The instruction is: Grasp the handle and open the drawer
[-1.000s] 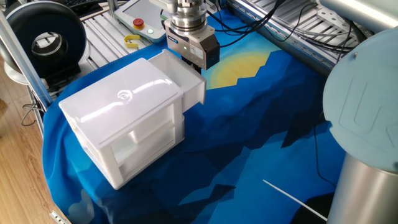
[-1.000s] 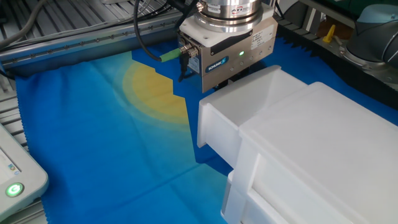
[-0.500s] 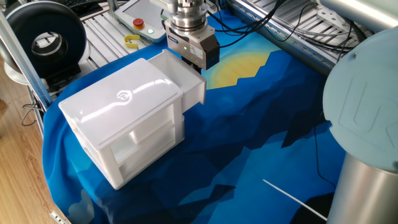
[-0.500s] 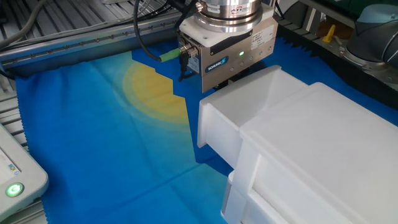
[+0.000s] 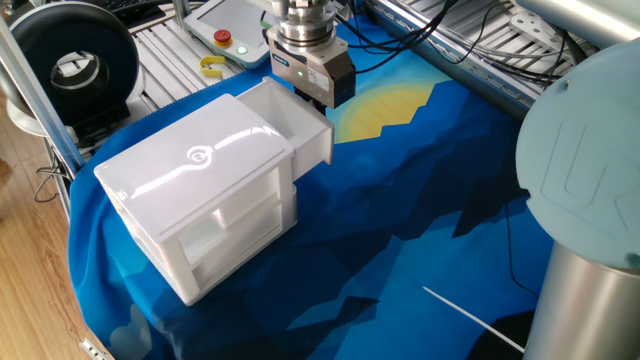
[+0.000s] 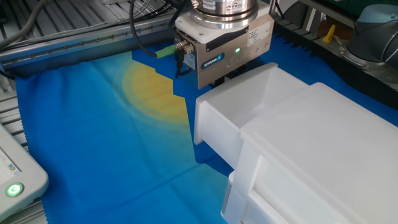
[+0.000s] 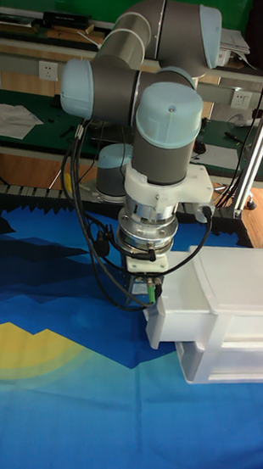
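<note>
The drawer point(image 6: 239, 112) stands pulled out from the top of the white cabinet point(image 6: 323, 162), and its open tray faces up. Its front panel looks toward the yellow patch point(image 6: 152, 93) on the blue cloth point(image 6: 93, 155) that covers the tabletop. The gripper point(image 6: 225, 71) hangs just behind the far corner of the drawer front, with its silver body directly above and a small green light shining on its side. The handle is hidden behind the drawer wall, but the fingers are closed and hold the drawer. A green cable plug point(image 6: 165, 52) sticks out at the left of the gripper body
</note>
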Available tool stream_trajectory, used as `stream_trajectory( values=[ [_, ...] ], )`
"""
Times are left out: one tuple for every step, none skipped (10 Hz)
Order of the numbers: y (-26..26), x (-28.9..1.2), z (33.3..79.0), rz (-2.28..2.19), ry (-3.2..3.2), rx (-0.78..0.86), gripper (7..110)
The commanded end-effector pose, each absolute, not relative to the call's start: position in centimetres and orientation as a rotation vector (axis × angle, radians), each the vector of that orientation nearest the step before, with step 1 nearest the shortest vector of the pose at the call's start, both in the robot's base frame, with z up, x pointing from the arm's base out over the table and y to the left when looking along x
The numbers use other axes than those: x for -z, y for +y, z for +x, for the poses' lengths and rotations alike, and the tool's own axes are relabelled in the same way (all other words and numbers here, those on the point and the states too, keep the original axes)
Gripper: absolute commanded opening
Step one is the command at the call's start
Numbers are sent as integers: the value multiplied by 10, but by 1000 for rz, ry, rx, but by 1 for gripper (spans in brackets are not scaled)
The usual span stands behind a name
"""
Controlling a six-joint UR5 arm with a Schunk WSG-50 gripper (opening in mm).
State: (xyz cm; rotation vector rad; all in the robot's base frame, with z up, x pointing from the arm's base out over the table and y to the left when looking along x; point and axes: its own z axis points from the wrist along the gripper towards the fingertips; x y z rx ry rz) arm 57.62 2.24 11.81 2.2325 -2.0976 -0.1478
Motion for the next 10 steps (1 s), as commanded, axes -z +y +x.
stream_trajectory(
  values=[
    [20, -120, 578, 2236, -2102, 155, 7],
    [19, -120, 578, 2235, -2098, 150, 7],
    [17, -120, 577, 2234, -2095, 145, 7],
    [15, -119, 578, 2241, -2091, 142, 7],
    [16, -117, 577, 2248, -2099, 162, 7],
    [15, -117, 577, 2251, -2096, 162, 7],
    [13, -118, 577, 2254, -2092, 162, 7],
    [11, -119, 577, 2254, -2089, 159, 7],
    [10, -119, 577, 2253, -2088, 159, 7],
    [10, -119, 577, 2252, -2087, 157, 7]
  ],
)
